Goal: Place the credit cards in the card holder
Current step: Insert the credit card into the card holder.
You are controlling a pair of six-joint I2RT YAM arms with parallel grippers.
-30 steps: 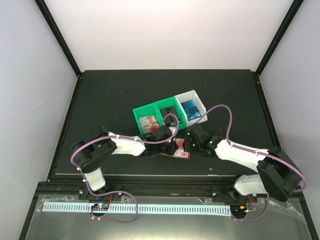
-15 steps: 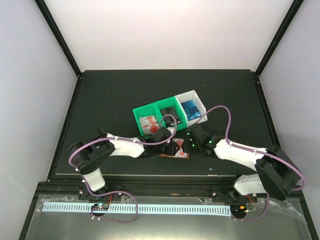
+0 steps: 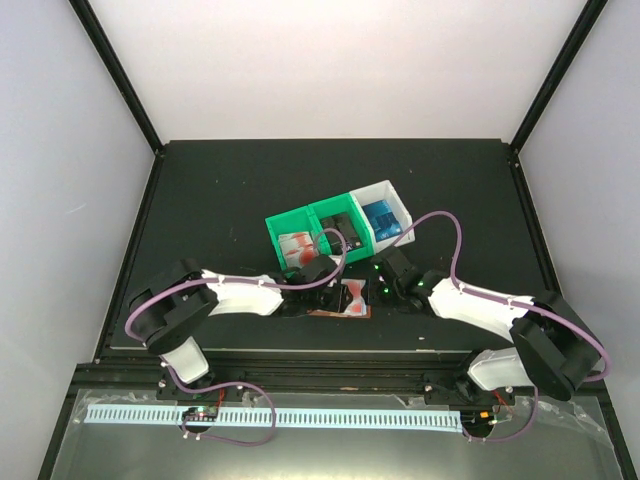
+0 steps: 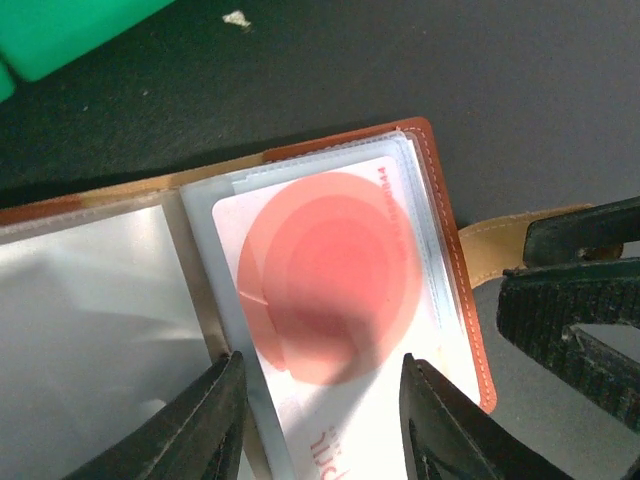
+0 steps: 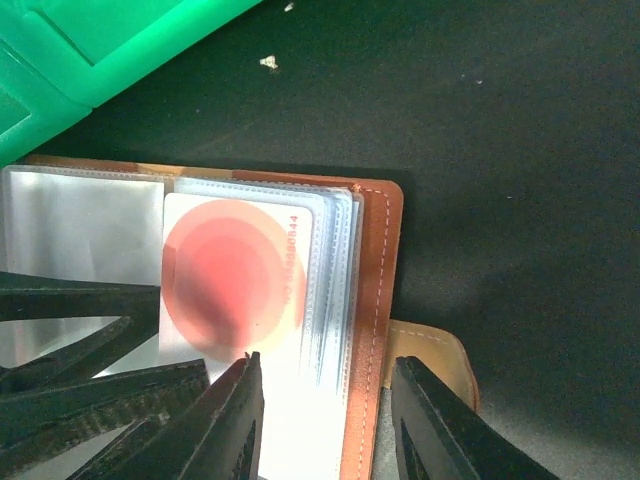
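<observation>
The card holder (image 3: 338, 312), reddish-brown leather, lies open and flat on the black table between my two grippers. A red-and-white credit card (image 4: 330, 270) sits in a clear pocket on its right half (image 5: 235, 280). My left gripper (image 4: 320, 420) hangs open just above that card's near end, one finger over the fold and one over the card. My right gripper (image 5: 330, 420) is open over the holder's right leather edge (image 5: 375, 300), one finger above the pockets and the other above the tan snap tab (image 5: 440, 350). More credit cards lie in the bins behind.
Three small bins stand in a row just behind the holder. The green bin (image 3: 296, 238) has red-and-white cards, the middle green bin (image 3: 338, 226) has black ones, and the white bin (image 3: 384, 214) has blue ones. The table's near edge runs close in front of the holder.
My left gripper has opened and let go of the red-and-white card, which now lies flat in the pocket instead of tilted up. The left arm has drawn back slightly; the right gripper has stayed put.
</observation>
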